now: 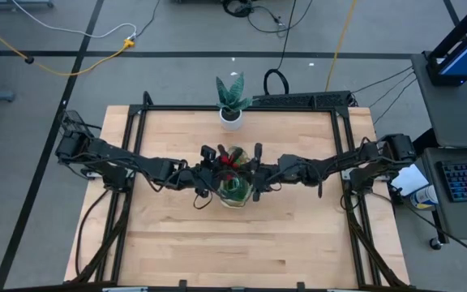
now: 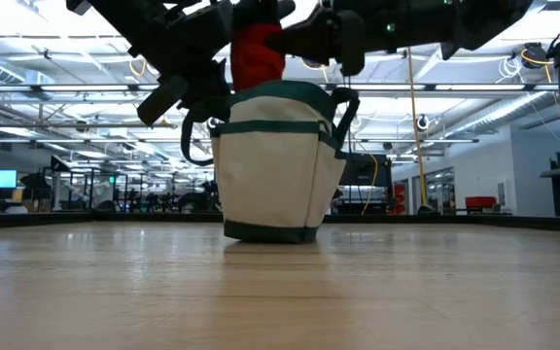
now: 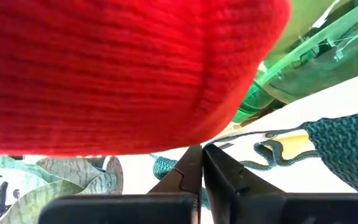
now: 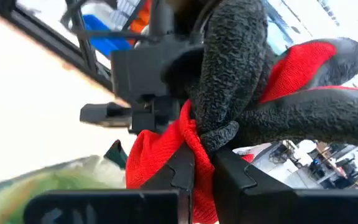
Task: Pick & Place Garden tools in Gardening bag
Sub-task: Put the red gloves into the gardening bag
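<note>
High view: I see both arms reaching in from opposite sides and meeting at the middle of the desk (image 1: pixel 177 251), directly above the gardening bag (image 1: pixel 235 191). The bag stands upright on the desk, beige canvas with dark green trim, and in the low view its dark loop handles (image 2: pixel 198 146) hang at the sides.

The left end effector (image 1: pixel 214 169) is at the bag's left rim, by its handle. In the left wrist view its two fingers (image 3: pixel 219 174) sit pressed together, clenched, with red knitted fabric filling the picture beyond them; I cannot tell whether that fabric is pinched there.

The right end effector (image 4: pixel 199 163) is closed on a red and grey work glove (image 4: pixel 241 106): the right wrist view shows the red knit cuff pinched between its fingers, with the grey coated fingers of the glove spreading beyond. In the low view the glove (image 2: pixel 257 51) hangs just above the bag's rim, between the two arms.

A green plant in a white pot (image 1: pixel 232 104) stands near the far edge of the desk, well apart from the bag.
</note>
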`<state>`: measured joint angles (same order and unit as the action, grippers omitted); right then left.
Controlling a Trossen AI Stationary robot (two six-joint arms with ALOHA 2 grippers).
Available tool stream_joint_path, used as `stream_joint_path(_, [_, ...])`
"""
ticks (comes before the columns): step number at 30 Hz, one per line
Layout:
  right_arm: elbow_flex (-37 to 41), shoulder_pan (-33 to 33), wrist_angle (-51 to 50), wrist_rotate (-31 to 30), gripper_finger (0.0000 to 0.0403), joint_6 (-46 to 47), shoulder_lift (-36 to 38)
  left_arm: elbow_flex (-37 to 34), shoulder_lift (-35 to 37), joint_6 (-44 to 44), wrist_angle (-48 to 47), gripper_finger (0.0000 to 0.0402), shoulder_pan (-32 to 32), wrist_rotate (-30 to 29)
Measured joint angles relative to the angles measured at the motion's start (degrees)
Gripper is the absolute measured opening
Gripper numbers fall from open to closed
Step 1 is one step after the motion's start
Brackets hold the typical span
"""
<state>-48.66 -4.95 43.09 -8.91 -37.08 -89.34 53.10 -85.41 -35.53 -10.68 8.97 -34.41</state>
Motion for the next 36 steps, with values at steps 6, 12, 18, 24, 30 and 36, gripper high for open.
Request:
stream_joint_path(6, [0.0, 1.4, -2.0, -2.8, 0.0021, -5.0, 0.0, 0.0, 0.0, 0.0, -0.1, 0.0005, 0.0, 0.0])
stream_joint_path(12, [0.0, 3.6, -12.4, -2.8, 0.0020, -25.6, 0.0, 0.0, 0.0, 0.0, 0.2, 0.0012, 0.0, -0.1])
stream_joint_path(18, [0.0, 3.8, -18.4, -2.4, 0.0019, -48.8, 0.0, 0.0, 0.0, -0.3, 0.2, 0.0009, -0.2, -0.1])
stream_joint_path(24, [-0.1, 4.0, -23.0, -0.4, 0.0019, -45.1, 0.0, 0.0, 0.0, -0.2, 0.2, 0.0004, -0.3, -0.1])
stream_joint_path(30, [-0.2, 4.2, -26.0, -0.2, 0.0029, -34.8, 0.1, 0.0, 0.0, 0.0, 0.2, 0.0014, -0.3, -0.2])
stream_joint_path(36, [-0.1, 4.5, -24.1, 0.1, 0.0065, -25.2, 0.0, 0.0, 0.0, 0.7, 0.2, 0.0005, 0.7, -0.5])
